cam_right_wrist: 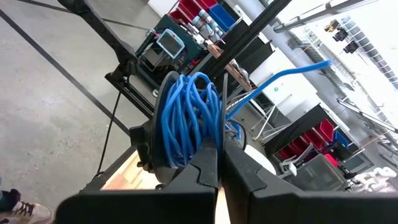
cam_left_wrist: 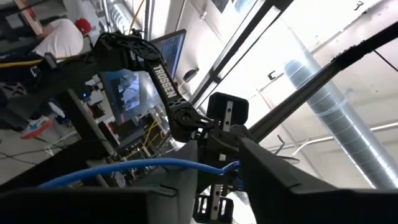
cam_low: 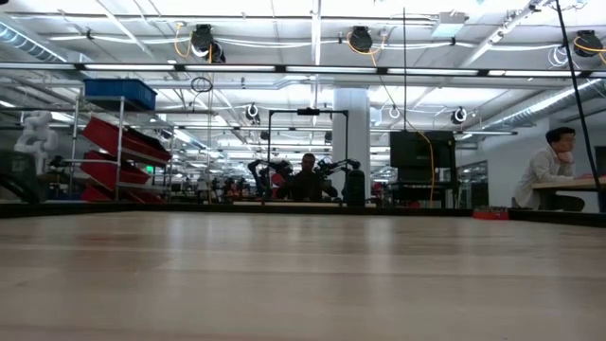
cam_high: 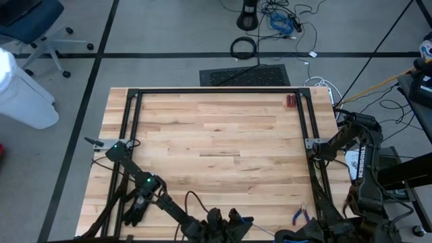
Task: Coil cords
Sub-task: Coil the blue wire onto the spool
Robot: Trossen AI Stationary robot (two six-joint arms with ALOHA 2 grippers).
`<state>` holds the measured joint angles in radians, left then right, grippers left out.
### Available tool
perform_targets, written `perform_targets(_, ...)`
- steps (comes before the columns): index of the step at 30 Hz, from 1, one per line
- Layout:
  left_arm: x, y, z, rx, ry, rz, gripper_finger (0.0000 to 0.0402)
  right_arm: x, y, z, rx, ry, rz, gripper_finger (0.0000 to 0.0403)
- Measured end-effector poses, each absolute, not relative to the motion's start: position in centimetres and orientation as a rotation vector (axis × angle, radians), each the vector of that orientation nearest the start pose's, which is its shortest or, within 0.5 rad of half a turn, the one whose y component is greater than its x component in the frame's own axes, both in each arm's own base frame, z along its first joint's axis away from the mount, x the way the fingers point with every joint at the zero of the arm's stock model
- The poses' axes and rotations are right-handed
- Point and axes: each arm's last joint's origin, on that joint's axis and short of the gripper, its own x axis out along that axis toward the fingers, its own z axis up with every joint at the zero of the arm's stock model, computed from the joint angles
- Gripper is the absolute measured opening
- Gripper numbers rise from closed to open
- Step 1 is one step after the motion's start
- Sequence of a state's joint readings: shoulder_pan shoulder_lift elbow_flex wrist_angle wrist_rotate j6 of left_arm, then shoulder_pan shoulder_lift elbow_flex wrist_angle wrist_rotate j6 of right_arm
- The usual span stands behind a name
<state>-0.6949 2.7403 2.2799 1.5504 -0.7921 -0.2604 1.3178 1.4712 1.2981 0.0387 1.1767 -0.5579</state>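
Right end effector (cam_right_wrist: 217,158) hangs off the near edge of the tabletop (cam_high: 216,135), clamped shut on the rim of a black reel of blue cord whose tail arcs away. Left end effector (cam_left_wrist: 211,177) is close by; the blue tail crosses its fingers, though I cannot tell whether they grip it.

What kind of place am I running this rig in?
Probably a big robotics lab or workshop: a wooden table with a black frame, shelves of red and blue bins, other robot arms and a person at a desk behind.
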Motion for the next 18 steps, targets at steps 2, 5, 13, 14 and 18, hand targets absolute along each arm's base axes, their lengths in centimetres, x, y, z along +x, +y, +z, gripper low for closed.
perform_targets(2,43.48,-33.59,23.0,-0.97,-0.83,-0.01,0.0102,10.69,30.66,37.25,-0.685,0.003,0.15,0.0)
perform_targets(5,43.45,-33.57,23.02,-0.946,-0.831,0.001,0.0064,10.68,30.65,37.19,-0.692,0.005,0.151,0.0)
perform_targets(13,43.45,-33.59,23.02,-0.929,-0.829,0.008,0.0011,10.67,30.61,36.98,-0.703,0.015,0.154,0.0)
perform_targets(14,43.45,-33.59,23.02,-0.921,-0.828,0.011,0.0012,10.67,30.6,36.92,-0.704,0.018,0.155,0.0)
perform_targets(18,43.42,-33.57,23.03,-0.876,-0.828,0.032,0.0014,10.65,30.54,36.58,-0.696,0.035,0.161,0.0)
